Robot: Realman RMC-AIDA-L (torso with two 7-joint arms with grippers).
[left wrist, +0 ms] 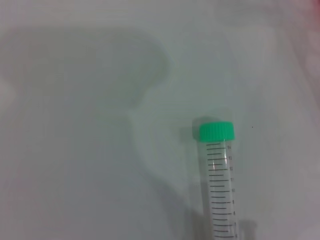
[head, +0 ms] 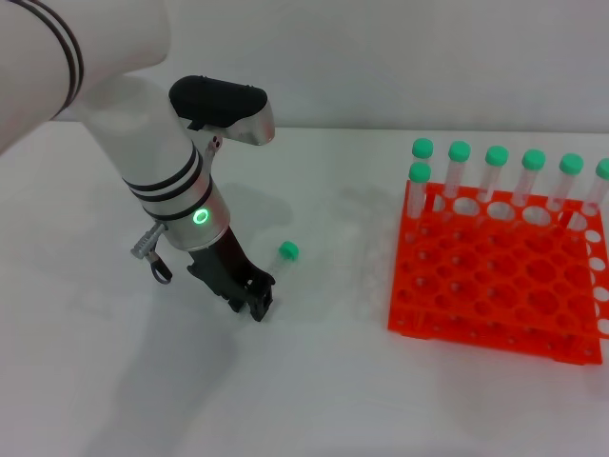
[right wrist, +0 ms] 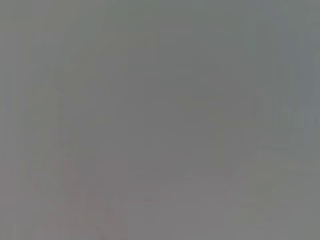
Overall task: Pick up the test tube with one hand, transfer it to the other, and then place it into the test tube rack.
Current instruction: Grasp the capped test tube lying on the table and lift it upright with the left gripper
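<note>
We see the left black two-fingered pincer angled down to the white surface, clamped on the slim clear green-capped tube; right pincer unseen.

The test tube is a slim clear tube with printed graduation marks and a round green cap, lying on its side on the white table, its capless end at the left gripper and its cap pointing away toward the rack. The test tube rack is bright orange-red, two-tiered, with a grid of round holes, standing well apart to the tube's right; green-capped tubes stand upright along its far row.
</note>
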